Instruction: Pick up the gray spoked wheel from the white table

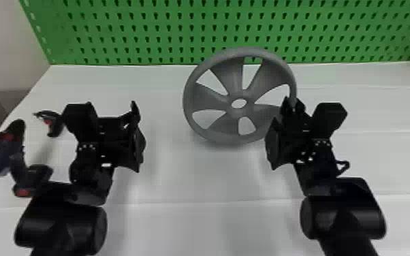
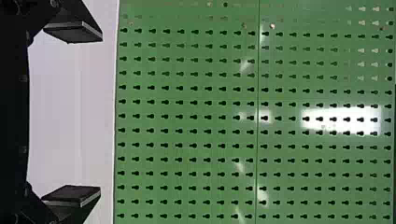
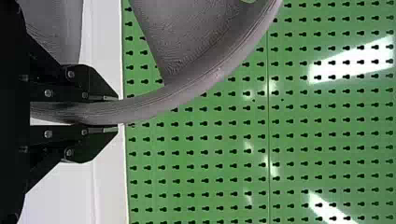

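- Gray and standing steeply on edge, the spoked wheel [image 1: 209, 98] is toward the back edge of the white surface [image 1: 201, 180], right of that edge's midpoint. The top of its rim overlaps the green pegboard [image 1: 139, 30] in the head view. Whether its lowest part touches the surface, I cannot tell.
- The wheel has broad, flat spokes around a hub with an oval-looking hole, and wide openings between them.
- The right hand [image 1: 292, 106] is clenched on the wheel's rim, at the right side of the wheel. In the right wrist view, the two black fingers [image 3: 95, 140] press the rim from opposite sides, and the rim curves away past their tips.
- The left hand [image 1: 122, 126] is released: in the left wrist view its fingers [image 2: 72, 196] stand wide apart with nothing gripped between them. It is over the left half of the surface, well apart from the wheel.
- A dark blue, black and red cordless drill [image 1: 3, 149] lies by the left edge of the surface, outward of the left hand.
- Between the drill and the left hand there is a curved black and red piece [image 1: 55, 124]; what it is, I cannot tell.
- The pegboard rises along the surface's back edge, with rows of dark keyhole slots.
- Thin lines run across the surface, roughly parallel to its back edge.
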Robot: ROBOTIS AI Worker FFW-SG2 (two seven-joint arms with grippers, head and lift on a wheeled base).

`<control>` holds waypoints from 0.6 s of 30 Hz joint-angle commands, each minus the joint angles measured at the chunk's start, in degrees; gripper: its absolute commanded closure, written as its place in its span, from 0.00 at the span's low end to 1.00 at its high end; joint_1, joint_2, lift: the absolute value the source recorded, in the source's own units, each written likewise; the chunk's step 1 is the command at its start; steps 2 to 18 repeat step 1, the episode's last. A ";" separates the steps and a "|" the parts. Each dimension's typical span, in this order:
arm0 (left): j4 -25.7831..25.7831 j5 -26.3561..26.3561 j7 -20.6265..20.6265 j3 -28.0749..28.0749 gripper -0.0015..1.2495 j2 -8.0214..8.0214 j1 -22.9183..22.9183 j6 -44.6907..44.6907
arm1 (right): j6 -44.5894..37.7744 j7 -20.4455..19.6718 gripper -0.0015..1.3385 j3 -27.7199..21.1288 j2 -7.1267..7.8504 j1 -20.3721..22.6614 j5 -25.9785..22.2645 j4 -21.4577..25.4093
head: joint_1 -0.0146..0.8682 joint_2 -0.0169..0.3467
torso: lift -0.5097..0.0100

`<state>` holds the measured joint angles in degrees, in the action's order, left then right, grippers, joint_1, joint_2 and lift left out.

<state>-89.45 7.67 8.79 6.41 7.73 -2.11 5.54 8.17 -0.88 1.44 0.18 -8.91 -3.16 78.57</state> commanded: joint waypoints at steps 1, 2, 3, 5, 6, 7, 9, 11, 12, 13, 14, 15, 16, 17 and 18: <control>0.07 0.06 0.00 0.09 0.10 0.00 0.00 0.00 | 0.00 0.00 0.76 0.05 0.00 -0.05 0.00 0.00 | 0.89 0.14 | 0.77; 0.07 0.06 0.00 0.09 0.10 0.00 0.00 0.00 | 0.00 0.00 0.76 0.05 0.00 -0.05 0.00 0.00 | 0.89 0.14 | 0.77; 0.07 0.06 0.00 0.09 0.10 0.00 0.00 0.00 | 0.00 0.00 0.76 0.05 0.00 -0.05 0.00 0.00 | 0.89 0.14 | 0.77; 0.07 0.06 0.00 0.09 0.10 0.00 0.00 0.00 | 0.00 0.00 0.76 0.05 0.00 -0.05 0.00 0.00 | 0.89 0.14 | 0.77; 0.07 0.06 0.00 0.09 0.10 0.00 0.00 0.00 | 0.00 0.00 0.76 0.05 0.00 -0.05 0.00 0.00 | 0.89 0.14 | 0.77; 0.07 0.06 0.00 0.09 0.10 0.00 0.00 0.00 | 0.00 0.00 0.76 0.05 0.00 -0.05 0.00 0.00 | 0.89 0.14 | 0.77; 0.07 0.06 0.00 0.09 0.10 0.00 0.00 0.00 | 0.00 0.00 0.76 0.05 0.00 -0.05 0.00 0.00 | 0.89 0.14 | 0.77; 0.07 0.06 0.00 0.09 0.10 0.00 0.00 0.00 | 0.00 0.00 0.76 0.05 0.00 -0.05 0.00 0.00 | 0.89 0.14 | 0.77; 0.07 0.06 0.00 0.09 0.10 0.00 0.00 0.00 | 0.00 0.00 0.76 0.05 0.00 -0.05 0.00 0.00 | 0.89 0.14 | 0.77; 0.07 0.06 0.00 0.09 0.10 0.00 0.00 0.00 | 0.00 0.00 0.76 0.05 0.00 -0.05 0.00 0.00 | 0.89 0.14 | 0.77; 0.07 0.06 0.00 0.09 0.10 0.00 0.00 0.00 | 0.00 0.00 0.76 0.05 0.00 -0.05 0.00 0.00 | 0.89 0.14 | 0.77; 0.07 0.06 0.00 0.09 0.10 0.00 0.00 0.00 | 0.00 0.00 0.76 0.05 0.00 -0.05 0.00 0.00 | 0.89 0.14 | 0.77; 0.07 0.06 0.00 0.09 0.10 0.00 0.00 0.00 | 0.00 0.00 0.76 0.05 0.00 -0.05 0.00 0.00 | 0.89 0.14 | 0.77; 0.07 0.06 0.00 0.09 0.10 0.00 0.00 0.00 | 0.00 0.00 0.76 0.05 0.00 -0.05 0.00 0.00 | 0.89 0.14 | 0.77; 0.07 0.06 0.00 0.09 0.10 0.00 0.00 0.00 | 0.00 0.00 0.76 0.05 0.00 -0.05 0.00 0.00 | 0.89 0.14 | 0.77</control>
